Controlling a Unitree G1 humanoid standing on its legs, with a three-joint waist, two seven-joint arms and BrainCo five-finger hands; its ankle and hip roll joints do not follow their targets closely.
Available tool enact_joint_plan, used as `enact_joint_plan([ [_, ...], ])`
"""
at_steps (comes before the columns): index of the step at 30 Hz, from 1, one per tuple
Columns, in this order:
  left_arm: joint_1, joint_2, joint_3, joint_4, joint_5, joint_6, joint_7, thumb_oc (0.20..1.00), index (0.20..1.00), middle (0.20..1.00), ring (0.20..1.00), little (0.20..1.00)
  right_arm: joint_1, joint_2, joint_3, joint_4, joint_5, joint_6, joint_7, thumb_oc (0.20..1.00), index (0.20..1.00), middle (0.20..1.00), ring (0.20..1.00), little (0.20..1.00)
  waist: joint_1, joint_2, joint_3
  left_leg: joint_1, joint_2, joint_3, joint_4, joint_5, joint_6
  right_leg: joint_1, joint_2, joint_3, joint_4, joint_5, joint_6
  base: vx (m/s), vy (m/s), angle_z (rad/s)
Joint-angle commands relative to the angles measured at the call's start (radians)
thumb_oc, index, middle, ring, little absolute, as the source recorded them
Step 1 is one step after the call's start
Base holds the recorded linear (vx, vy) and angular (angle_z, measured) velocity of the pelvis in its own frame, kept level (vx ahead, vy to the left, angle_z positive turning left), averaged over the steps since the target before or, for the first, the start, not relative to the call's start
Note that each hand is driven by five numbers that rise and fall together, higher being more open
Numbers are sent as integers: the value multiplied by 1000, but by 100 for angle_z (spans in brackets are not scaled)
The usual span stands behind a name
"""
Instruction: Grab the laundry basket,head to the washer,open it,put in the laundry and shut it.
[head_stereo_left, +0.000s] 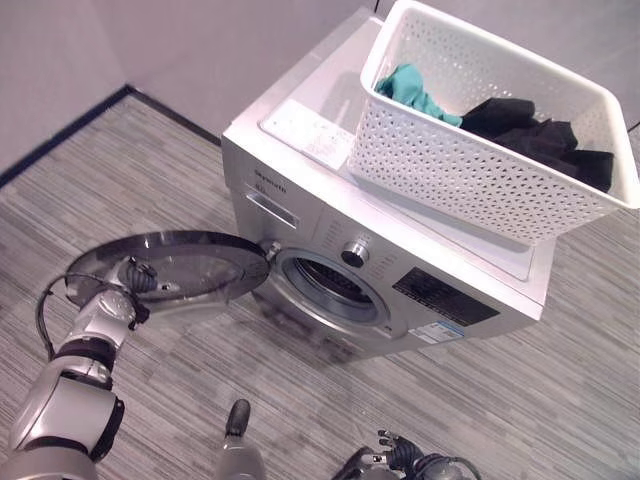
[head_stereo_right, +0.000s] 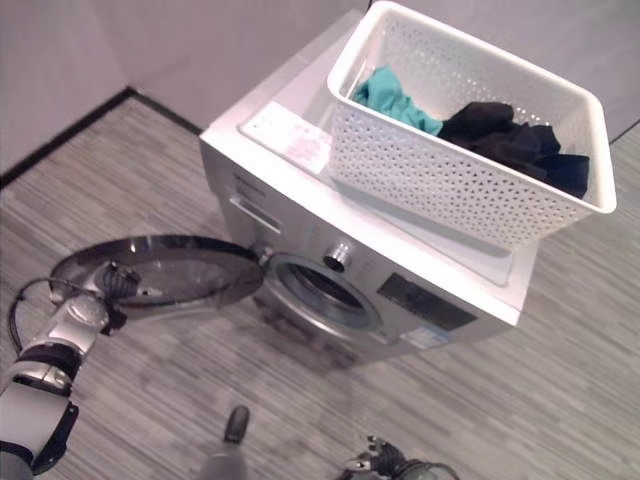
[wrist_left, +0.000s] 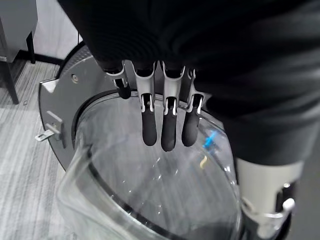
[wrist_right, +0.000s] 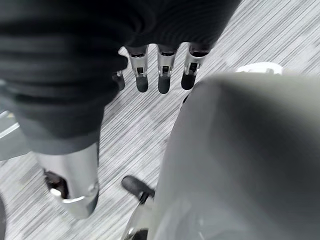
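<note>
Striped grey floor carried a silver front-loading washer, set near the wall's dark skirting. Washer's round door hung open over the floor, to the left of the drum opening. On the washer's flat top sat a white perforated laundry basket, overhanging the top's right edge, with teal cloth and dark clothes inside.

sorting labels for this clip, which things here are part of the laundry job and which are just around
Job:
washer
open washer door, left hand at it
laundry basket on the washer
teal cloth and black clothes inside the basket

Just around:
right hand, idle
striped floor
</note>
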Motion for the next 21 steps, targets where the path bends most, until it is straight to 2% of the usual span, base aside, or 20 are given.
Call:
enact_joint_plan([
  [1, -89, 59, 16, 83, -39, -41, 47, 1000, 1000, 1000, 1000, 1000, 2, 8, 3, 6, 37, -22, -12, 1000, 1000, 1000, 1000, 1000, 25, -25, 15, 78, 68, 70, -82, -67, 12, -56, -91, 121, 19, 91, 64, 33, 11, -2],
  [8, 41, 75, 120, 52, -95, -49, 37, 1000, 1000, 1000, 1000, 1000, 29, -42, -87, 24, 35, -22, -22, 1000, 1000, 1000, 1000, 1000, 3, -23, 14, 155, 53, 120, -82, -93, 18, -17, -99, 140, 6, 115, 72, 28, 80, -12],
  [9, 187, 72, 218, -10, -125, -53, 21, 1000, 1000, 1000, 1000, 1000, 69, -72, -235, 80, 88, -13, -30, 1000, 1000, 1000, 1000, 1000, -12, -12, -11, 185, 33, 140, -82, -111, 35, -23, -119, 163, 21, 132, 73, 37, 168, -35],
  [10, 193, 71, 223, -14, -124, -51, 21, 1000, 1000, 1000, 1000, 1000, 70, -74, -233, 81, 88, -13, -30, 1000, 1000, 1000, 1000, 1000, -12, -10, -13, 185, 33, 142, -82, -112, 36, -24, -119, 165, 22, 132, 73, 52, 238, -48],
  [14, 431, -8, 358, -149, -153, -62, -11, 1000, 1000, 1000, 1000, 1000, 88, -157, -490, 62, 210, -28, -64, 1000, 1000, 1000, 1000, 1000, -34, 28, -61, 227, -7, 157, -82, -133, 71, -32, -147, 210, 47, 156, 73, 62, 238, -27],
  [16, 532, -64, 410, -220, -163, -72, -25, 1000, 1000, 1000, 1000, 1000, 98, -218, -605, -25, 225, -42, -91, 1000, 1000, 1000, 1000, 1000, -49, 49, -85, 253, -32, 160, -82, -143, 92, -32, -163, 230, 66, 178, 73, 94, 333, -35],
  [17, 625, -115, 453, -299, -158, -74, -36, 1000, 1000, 1000, 1000, 1000, 113, -272, -685, -162, 203, -54, -126, 1000, 1000, 1000, 1000, 1000, -57, 73, -99, 283, -53, 161, -82, -154, 114, -36, -178, 257, 98, 187, 73, 77, 280, -29],
  [19, 672, -144, 470, -333, -166, -72, -43, 1000, 1000, 1000, 1000, 1000, 123, -301, -731, -226, 201, -56, -146, 1000, 1000, 1000, 1000, 1000, -59, 87, -105, 298, -64, 161, -80, -161, 126, -39, -186, 275, 124, 190, 73, 89, 260, -27],
  [20, 732, -191, 476, -376, -199, -69, -54, 1000, 1000, 1000, 1000, 1000, 120, -346, -800, -306, 203, -70, -174, 1000, 1000, 1000, 1000, 1000, -65, 107, -110, 317, -80, 153, -60, -177, 151, -46, -192, 314, 187, 192, 73, 94, 251, -17],
  [21, 735, -194, 477, -380, -199, -68, -54, 1000, 1000, 1000, 1000, 1000, 122, -348, -801, -309, 203, -68, -175, 1000, 1000, 1000, 1000, 1000, -63, 110, -109, 318, -81, 155, -58, -180, 151, -49, -194, 318, 194, 188, 73, 51, 266, -12],
])
